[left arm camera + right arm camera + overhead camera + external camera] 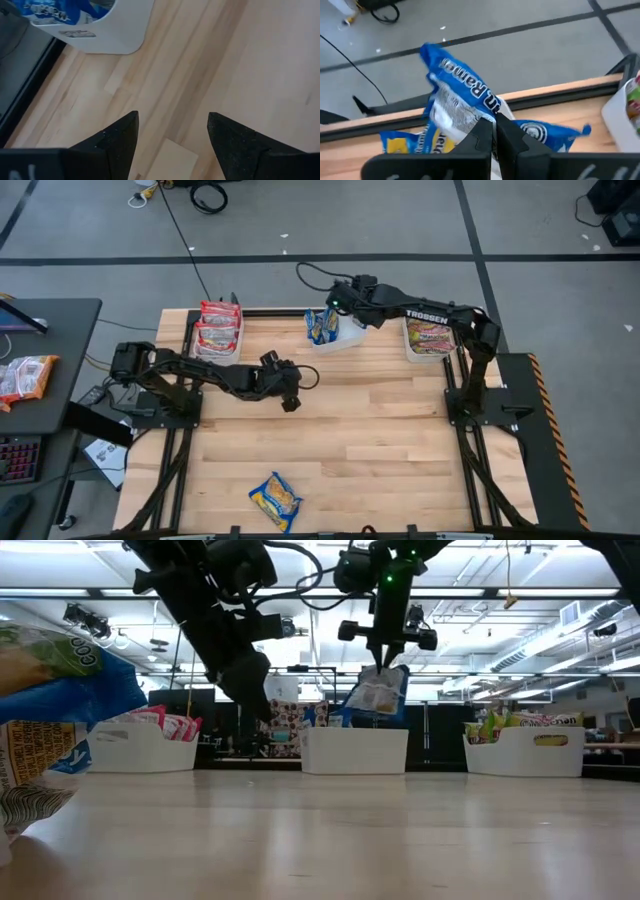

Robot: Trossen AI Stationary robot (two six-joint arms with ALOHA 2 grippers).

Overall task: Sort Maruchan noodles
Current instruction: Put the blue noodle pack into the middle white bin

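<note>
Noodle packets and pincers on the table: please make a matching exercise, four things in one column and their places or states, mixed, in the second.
Things:
1. left pincer
2. right pincer
3. red packets
4. blue-yellow packet on the table

States:
A. lying alone near the front edge
B. shut on a blue packet above the middle bin
C. stacked in the left bin
D. open, empty, over bare wood

Pairs: 1-D, 2-B, 3-C, 4-A
</note>
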